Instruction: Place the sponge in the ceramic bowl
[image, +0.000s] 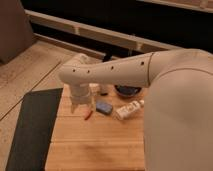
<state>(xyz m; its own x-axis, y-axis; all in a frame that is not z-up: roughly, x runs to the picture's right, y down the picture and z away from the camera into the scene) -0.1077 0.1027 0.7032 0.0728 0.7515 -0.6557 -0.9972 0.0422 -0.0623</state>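
One sponge (104, 106), one ceramic bowl (128, 91), one white labelled tube (129, 109) and one thin red-orange piece (89, 114) are counted on the wooden table (95, 145). One dark mat (30, 125) is noted along the table's left side.

A single arm (115, 72) is seen reaching in from the right. The gripper (82, 106) is pointed downward over the table's left part, just left of the sponge and well above the red-orange piece. The gripper is partly open, and no object is seen to be held by it. There is no contact with the sponge.

The sponge is recorded as a small, flat, rectangular block, blue, lying flat on the table. It is placed between the gripper and the white tube, in front of the bowl and outside it. The bowl is observed as dark and glossy, with its upper part hidden behind the arm. The tube is lying slantwise just right of the sponge.
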